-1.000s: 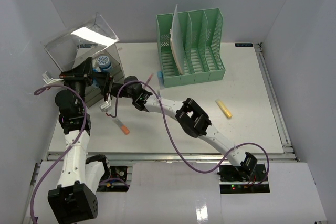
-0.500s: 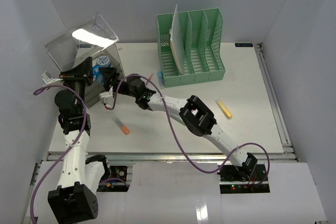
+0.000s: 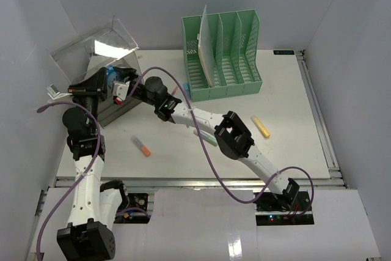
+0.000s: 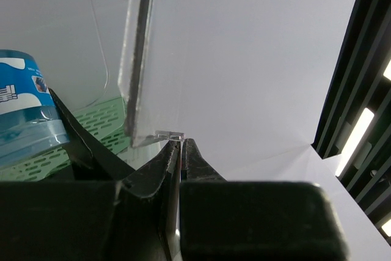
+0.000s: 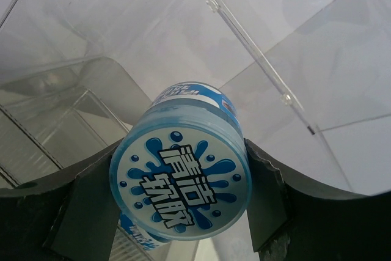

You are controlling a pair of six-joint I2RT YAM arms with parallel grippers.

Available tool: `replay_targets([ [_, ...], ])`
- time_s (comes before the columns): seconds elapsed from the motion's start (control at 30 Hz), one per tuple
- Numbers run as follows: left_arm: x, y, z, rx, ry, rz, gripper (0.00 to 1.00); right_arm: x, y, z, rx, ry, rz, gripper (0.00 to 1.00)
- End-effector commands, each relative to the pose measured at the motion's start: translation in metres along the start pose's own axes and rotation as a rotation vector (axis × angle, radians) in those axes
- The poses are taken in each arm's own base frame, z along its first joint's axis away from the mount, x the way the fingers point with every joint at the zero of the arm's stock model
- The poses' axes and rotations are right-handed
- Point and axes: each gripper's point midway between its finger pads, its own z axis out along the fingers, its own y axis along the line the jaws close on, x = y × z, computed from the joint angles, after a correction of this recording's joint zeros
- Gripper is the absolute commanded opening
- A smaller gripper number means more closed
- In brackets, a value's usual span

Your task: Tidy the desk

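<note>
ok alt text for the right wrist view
A round blue plastic jar with a white-lettered splash lid fills the centre, clamped between the black jaws of the right gripper. Behind it rise the panels of a clear plastic box.

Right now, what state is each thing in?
clear box lid, raised open, edge pinched by left claw
blue jar, gripped in right claw
green file rack, upright, one sheet in its left slot
orange-tipped marker, lying loose on desk
yellow highlighter, lying loose on desk
</note>
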Motion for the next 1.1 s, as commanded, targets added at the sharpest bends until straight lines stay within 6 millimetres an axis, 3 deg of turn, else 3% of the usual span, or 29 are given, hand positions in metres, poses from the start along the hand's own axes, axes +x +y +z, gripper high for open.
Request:
replay_targets([
  [0.0,0.002,-0.046,-0.009,0.131,0.018,0.039,0.0,-0.025,-0.041,0.007,0.144,-0.038,0.177,0.08],
  [0.5,0.004,-0.042,-0.011,0.128,0.026,0.042,0.0,0.017,0.009,0.009,0.117,0.098,0.487,0.08],
  [0.77,0.005,-0.038,-0.011,0.121,0.028,0.041,0.0,0.028,0.019,0.007,0.124,0.135,0.533,0.13],
  [0.8,0.005,-0.038,-0.011,0.122,0.028,0.041,0.0,0.028,0.02,0.007,0.122,0.134,0.537,0.17],
  [0.9,0.005,-0.039,-0.011,0.124,0.028,0.04,0.0,0.029,0.022,0.007,0.119,0.132,0.544,0.47],
  [1.07,0.004,-0.039,-0.011,0.123,0.027,0.041,0.0,0.028,0.024,0.007,0.112,0.13,0.544,0.77],
])
